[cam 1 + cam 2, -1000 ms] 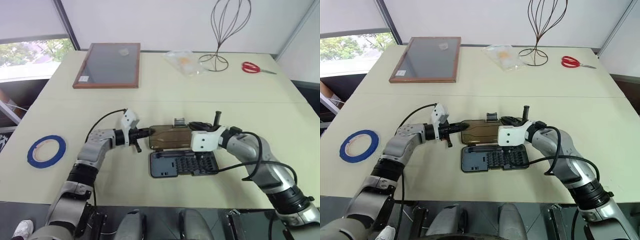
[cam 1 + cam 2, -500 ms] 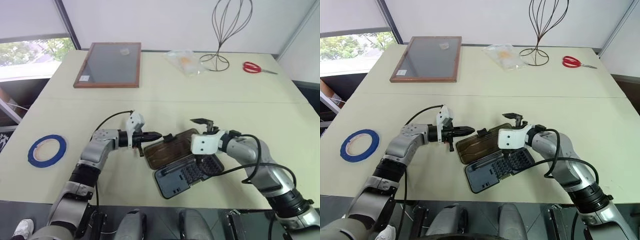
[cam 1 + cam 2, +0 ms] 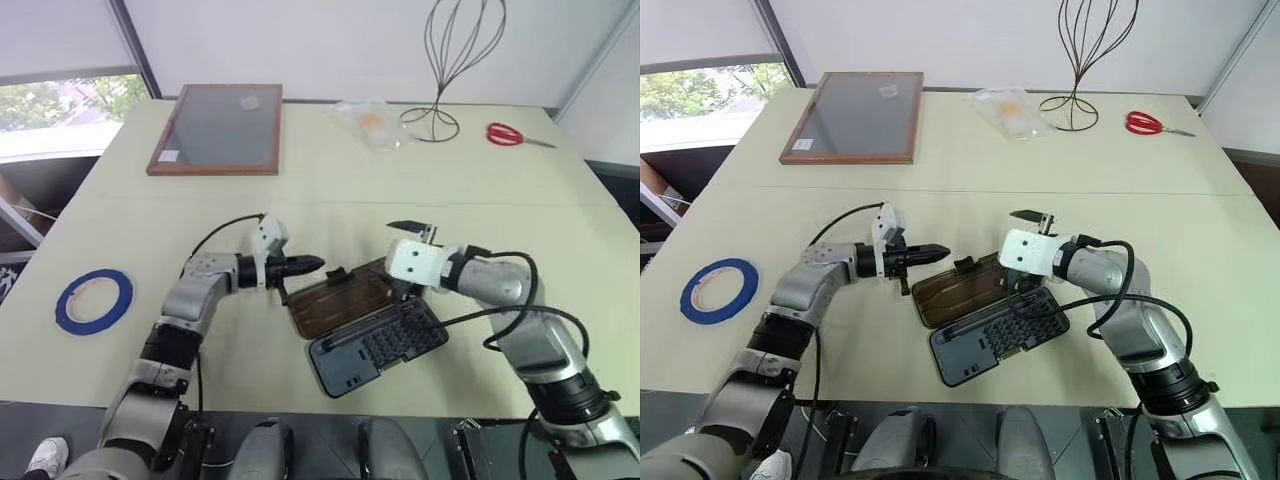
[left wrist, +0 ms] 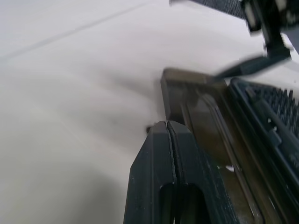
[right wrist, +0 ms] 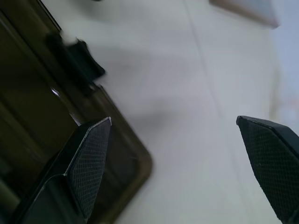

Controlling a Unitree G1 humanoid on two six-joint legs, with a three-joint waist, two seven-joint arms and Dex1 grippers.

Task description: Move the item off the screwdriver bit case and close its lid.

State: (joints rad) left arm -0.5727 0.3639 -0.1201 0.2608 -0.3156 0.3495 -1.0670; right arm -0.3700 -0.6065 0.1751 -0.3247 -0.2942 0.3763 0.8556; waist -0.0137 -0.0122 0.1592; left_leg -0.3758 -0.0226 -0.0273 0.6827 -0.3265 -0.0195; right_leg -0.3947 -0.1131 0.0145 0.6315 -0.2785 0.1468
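- Since a second ago, the flat dark grey screwdriver bit case (image 3: 375,347) with its rows of small metal bits has swung from lying square to the robot to lying slanted on the pale surface (image 3: 330,175), and its translucent smoky brown plastic lid (image 3: 343,303) has shifted with it.
- Right pincer (image 3: 413,232), closed a second ago, now stands wide: the right wrist view shows its two black fingers (image 5: 88,161) far apart with nothing between them.
- It hovers above the far right corner of the lid, holding nothing.
- Left pincer (image 3: 308,265) is pressed together, its two black fingertips (image 4: 167,135) meeting in a thin seam, and it grips nothing.
- Its tip points toward the right, just beside the small black latch tab (image 3: 336,275) near the middle of the lid's far edge; whether they touch I cannot tell.
- The case lies open near the middle of the surface, lid flat on the far side of the base, the two joined along the long edge.
- The thin flat ring of blue tape with a white inner core (image 3: 94,300) lies on the surface well to the left, apart from the case.
- At the far edge sit a wooden-framed grey board (image 3: 218,130), a crumpled clear plastic bag (image 3: 370,123), a dark wire stand (image 3: 450,60) and red-handled scissors (image 3: 510,135).
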